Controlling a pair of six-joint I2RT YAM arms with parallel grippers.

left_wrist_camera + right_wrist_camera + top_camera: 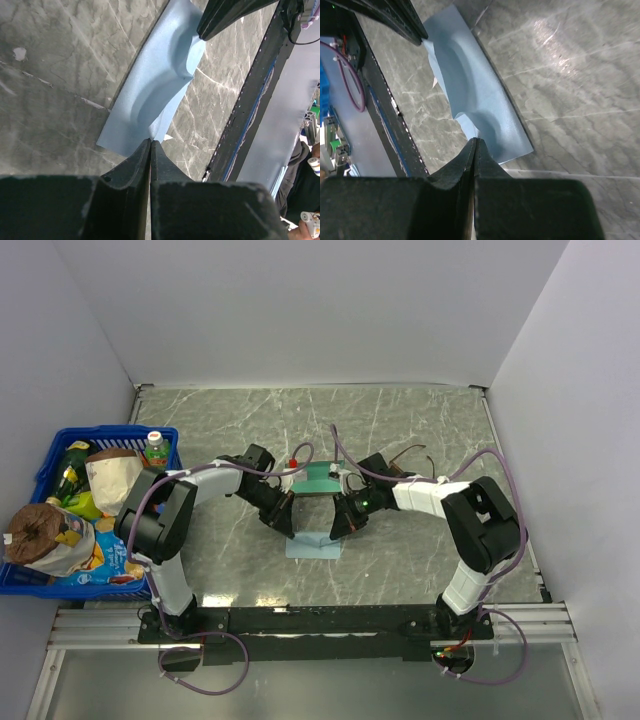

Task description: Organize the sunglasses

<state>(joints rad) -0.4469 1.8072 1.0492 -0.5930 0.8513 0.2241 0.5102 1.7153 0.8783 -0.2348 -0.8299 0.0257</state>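
A light blue cloth (313, 545) lies on the marble table in front of both arms, a raised fold running between the grippers. My left gripper (150, 142) is shut on one corner of the cloth (160, 85). My right gripper (476, 140) is shut on the opposite corner of the cloth (475, 85). In the top view the left gripper (288, 526) and right gripper (338, 528) stand at either side of the cloth. Behind them the open case (320, 479) shows its teal lining. The sunglasses (410, 454), thin and brown, lie just behind the right arm, partly hidden.
A blue basket (50, 462) full of groceries and bottles stands at the table's left edge. White walls close in the back and both sides. The black rail (250, 100) with the arm bases runs along the near edge.
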